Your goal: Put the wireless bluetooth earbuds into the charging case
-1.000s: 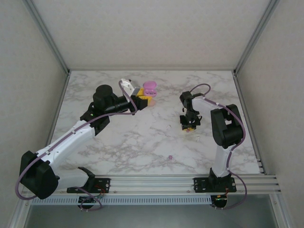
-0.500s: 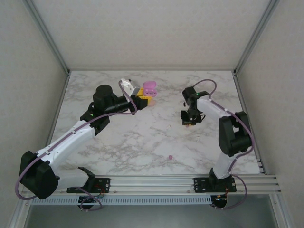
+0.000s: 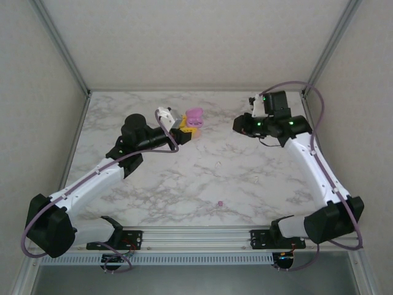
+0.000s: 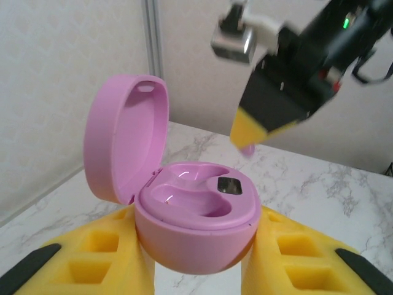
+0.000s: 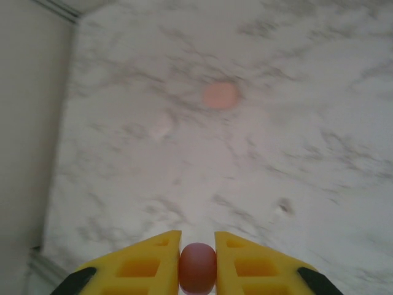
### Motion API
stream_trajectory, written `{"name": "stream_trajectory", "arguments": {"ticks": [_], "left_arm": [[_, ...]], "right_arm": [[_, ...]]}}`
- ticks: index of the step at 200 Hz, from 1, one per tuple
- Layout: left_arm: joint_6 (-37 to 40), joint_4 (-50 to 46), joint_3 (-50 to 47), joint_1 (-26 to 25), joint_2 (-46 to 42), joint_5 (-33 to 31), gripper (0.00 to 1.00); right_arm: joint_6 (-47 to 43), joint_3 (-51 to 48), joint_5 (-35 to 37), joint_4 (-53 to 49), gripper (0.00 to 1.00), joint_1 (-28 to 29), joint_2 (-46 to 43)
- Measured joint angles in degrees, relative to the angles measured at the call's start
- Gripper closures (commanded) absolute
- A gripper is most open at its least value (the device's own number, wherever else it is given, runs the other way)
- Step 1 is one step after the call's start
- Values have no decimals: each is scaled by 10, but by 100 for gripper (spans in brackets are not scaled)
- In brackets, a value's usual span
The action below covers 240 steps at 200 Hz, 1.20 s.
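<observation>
In the upper middle of the overhead view, the left gripper (image 3: 185, 126) pinches the open purple case (image 4: 195, 206) in its jaws. To its right, the right gripper (image 5: 198, 257) squeezes one small earbud (image 5: 198, 269) between its jaws.

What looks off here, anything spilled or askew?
Nothing damaged. One loose pinkish bud lies on the marble table near its front edge, far from the open purple case in the left end effector. The right end effector pinches a second bud, not yet seated.
</observation>
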Motion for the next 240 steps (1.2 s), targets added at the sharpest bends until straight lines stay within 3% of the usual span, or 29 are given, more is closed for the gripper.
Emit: {"name": "stream_trajectory", "arguments": {"ticks": [49, 130, 193, 240], "left_arm": [[47, 2, -1, -10, 0, 1, 76], [56, 60, -6, -10, 25, 39, 77], [37, 106, -6, -8, 40, 58, 78], [19, 138, -6, -6, 49, 63, 79]], "right_arm": [[41, 21, -121, 41, 81, -3, -16], [92, 28, -263, 95, 80, -3, -15], [228, 28, -388, 211, 80, -6, 18], [316, 28, -430, 264, 81, -6, 50]]}}
